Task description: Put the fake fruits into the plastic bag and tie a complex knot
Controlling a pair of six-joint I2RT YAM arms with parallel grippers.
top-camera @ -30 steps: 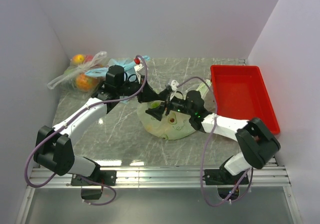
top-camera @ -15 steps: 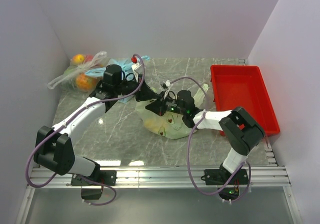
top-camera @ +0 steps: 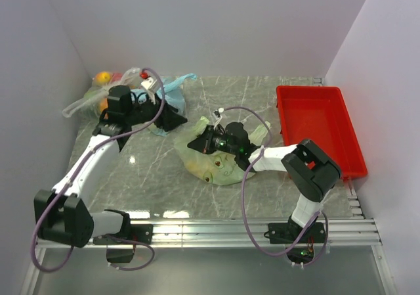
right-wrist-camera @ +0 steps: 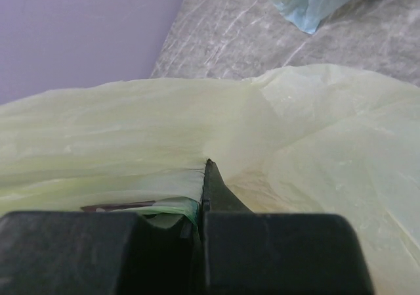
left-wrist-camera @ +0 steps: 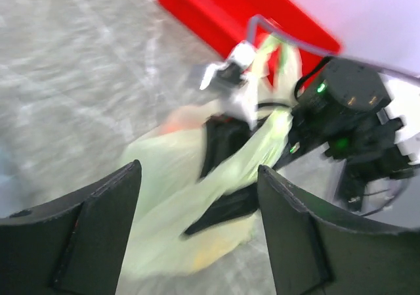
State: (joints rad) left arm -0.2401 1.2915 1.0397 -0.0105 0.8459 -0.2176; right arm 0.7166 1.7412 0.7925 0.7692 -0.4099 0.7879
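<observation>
Knotting seemed the step in hand: the right gripper (right-wrist-camera: 205, 170) was clamped on the plastic bag (right-wrist-camera: 315, 131), so the left gripper (left-wrist-camera: 198, 177), apart and empty at far left, likely needed to grasp it too.

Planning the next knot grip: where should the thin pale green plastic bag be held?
Probably the bag by its free loop handle, raised beside the red plastic tray; come from the side, nearly level. It is narrow, and the right gripper pinches the opposite end.
</observation>
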